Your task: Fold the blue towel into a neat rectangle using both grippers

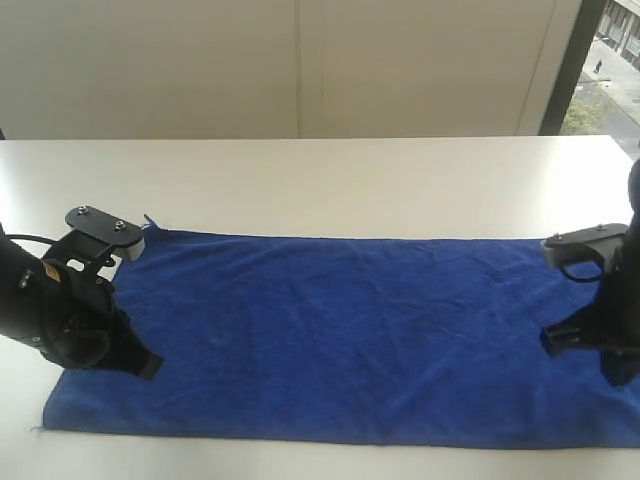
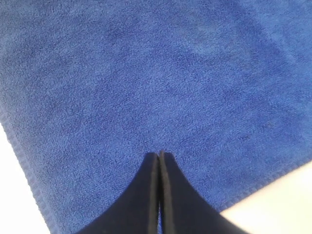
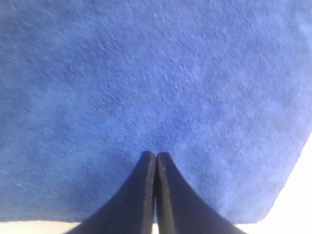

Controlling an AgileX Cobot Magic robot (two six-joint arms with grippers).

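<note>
The left end effector stands at about 8 o'clock in the exterior view, over the left short end of the blue towel. Its black body leans down to the cloth with the tip pointing toward 4 o'clock, and a black plate with small screws sits above it, near the far left corner of the towel. In the left wrist view its two fingers are pressed together, with the tips over the blue pile close to a hemmed corner. The right end effector is at about 3 o'clock, over the right short end, and its tips are also pressed together in the right wrist view. Whether either tip touches the cloth, I cannot tell. The towel lies flat and spread out, long side across, on the near part of the white bench, around 6 o'clock. Behind the bench a pale wall fills 12 o'clock, and at 2 o'clock a window with a dark frame shows the outdoors.
</note>
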